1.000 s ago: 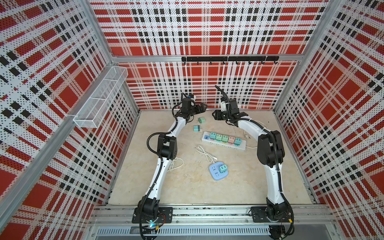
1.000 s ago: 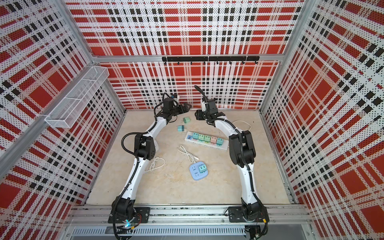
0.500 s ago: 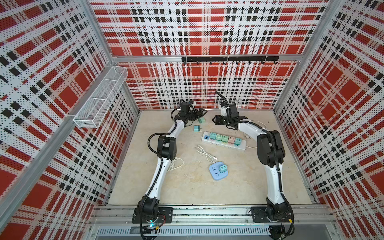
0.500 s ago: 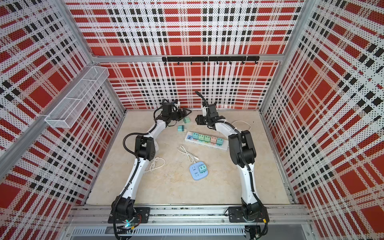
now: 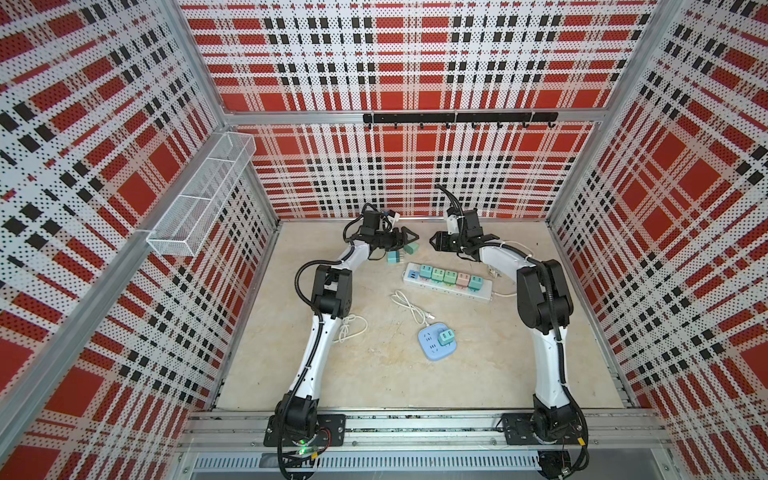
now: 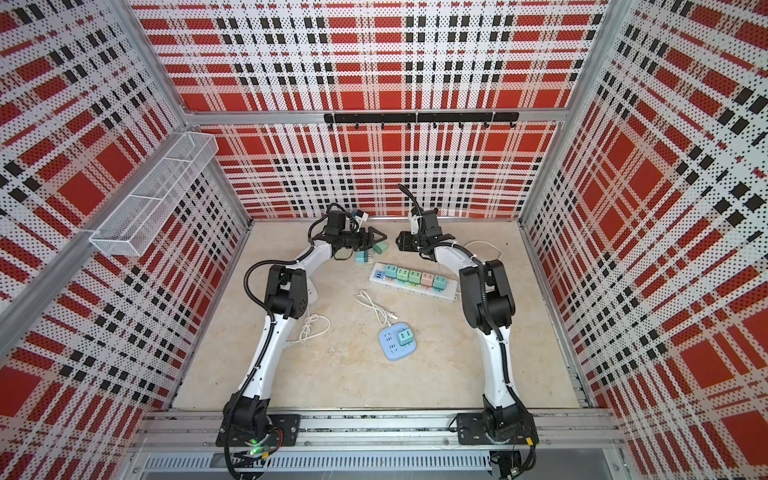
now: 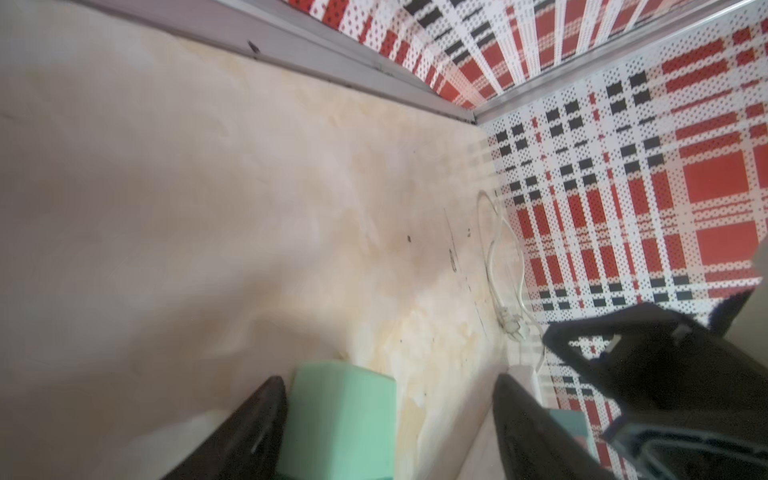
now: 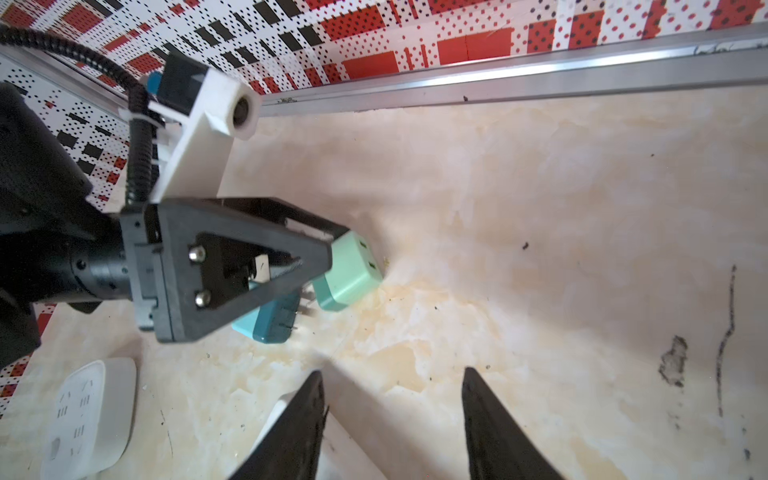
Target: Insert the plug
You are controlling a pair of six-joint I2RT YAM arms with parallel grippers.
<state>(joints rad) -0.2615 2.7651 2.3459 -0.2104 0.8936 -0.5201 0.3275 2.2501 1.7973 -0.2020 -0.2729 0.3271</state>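
L pincer [image 7: 386,386]: jaws apart, straddling mint plug [image 7: 338,415] lying on far table [image 5: 374,374]; one jaw seems against it, other clear. Risk: lopsided close shoves it into teal plug [image 8: 270,320] just beside, or twists it. Prongs half-hidden behind pincer. Pwr strip [image 5: 446,282]: free slot hard to spot. R pincer [image 8: 392,372]: jaws apart, empty.
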